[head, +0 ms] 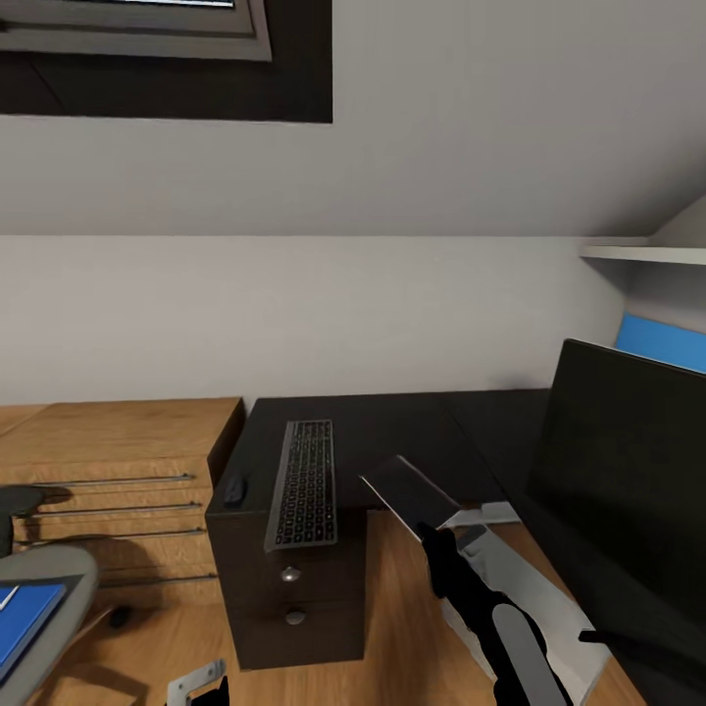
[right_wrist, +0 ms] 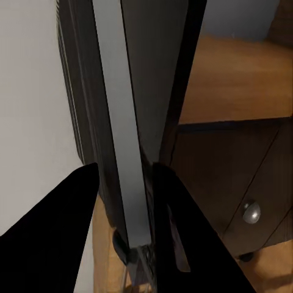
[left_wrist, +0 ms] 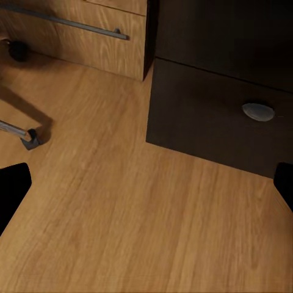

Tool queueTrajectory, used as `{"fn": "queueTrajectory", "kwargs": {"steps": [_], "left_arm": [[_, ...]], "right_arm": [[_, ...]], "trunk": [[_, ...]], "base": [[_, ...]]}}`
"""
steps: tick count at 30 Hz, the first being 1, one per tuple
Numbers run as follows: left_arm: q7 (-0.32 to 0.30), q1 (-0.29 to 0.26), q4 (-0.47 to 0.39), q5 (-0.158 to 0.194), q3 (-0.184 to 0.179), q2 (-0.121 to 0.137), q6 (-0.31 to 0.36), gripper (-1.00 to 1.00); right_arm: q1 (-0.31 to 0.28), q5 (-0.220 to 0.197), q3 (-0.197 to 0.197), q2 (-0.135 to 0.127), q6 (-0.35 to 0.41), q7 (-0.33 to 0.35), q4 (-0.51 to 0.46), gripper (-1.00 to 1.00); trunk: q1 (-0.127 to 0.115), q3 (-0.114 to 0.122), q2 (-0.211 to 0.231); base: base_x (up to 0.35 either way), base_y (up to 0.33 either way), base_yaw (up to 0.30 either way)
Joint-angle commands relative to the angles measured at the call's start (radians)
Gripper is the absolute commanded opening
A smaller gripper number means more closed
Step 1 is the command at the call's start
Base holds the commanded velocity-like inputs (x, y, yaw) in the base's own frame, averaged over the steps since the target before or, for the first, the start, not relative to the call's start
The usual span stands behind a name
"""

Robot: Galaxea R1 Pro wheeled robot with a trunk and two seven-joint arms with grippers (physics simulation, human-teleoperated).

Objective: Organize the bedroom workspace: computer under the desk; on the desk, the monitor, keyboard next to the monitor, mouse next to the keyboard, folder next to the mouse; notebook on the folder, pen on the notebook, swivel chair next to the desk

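Note:
My right gripper is shut on the computer, a light grey tower that hangs tilted over the wood floor, between the desk's drawer unit and the monitor. In the right wrist view the computer's grey edge runs between the dark fingers. The keyboard lies on the black desk, with the tiny mouse at its left near the edge. At the lower left, the swivel chair carries the blue folder. My left gripper hangs open above the floor.
A light-wood drawer chest stands left of the desk. The drawer unit has round silver knobs. A chair castor rests on the floor near my left gripper. A blue wall panel and a shelf are behind the monitor.

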Motion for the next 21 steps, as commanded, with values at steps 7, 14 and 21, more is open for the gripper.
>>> {"fn": "queueTrajectory", "kwargs": {"steps": [7,14,21], "left_arm": [[0.006,-0.002,-0.001,0.010,-0.009,0.002,-0.006,1.00],[0.006,-0.001,-0.001,0.010,-0.009,0.001,-0.006,1.00],[0.007,-0.002,-0.001,0.010,-0.009,0.002,-0.006,1.00]], "right_arm": [[-0.001,-0.010,-0.008,0.001,-0.002,-0.039,-0.001,-1.00],[-0.001,-0.009,-0.007,0.002,-0.008,-0.067,-0.001,-1.00],[-0.001,-0.011,-0.007,0.002,-0.038,-0.106,-0.001,-1.00]], "trunk": [[0.000,-0.001,-0.001],[0.000,-0.001,-0.001],[0.000,-0.001,-0.001]], "base": [[0.048,0.000,0.000],[0.002,0.000,0.000],[0.000,0.000,0.000]]}}
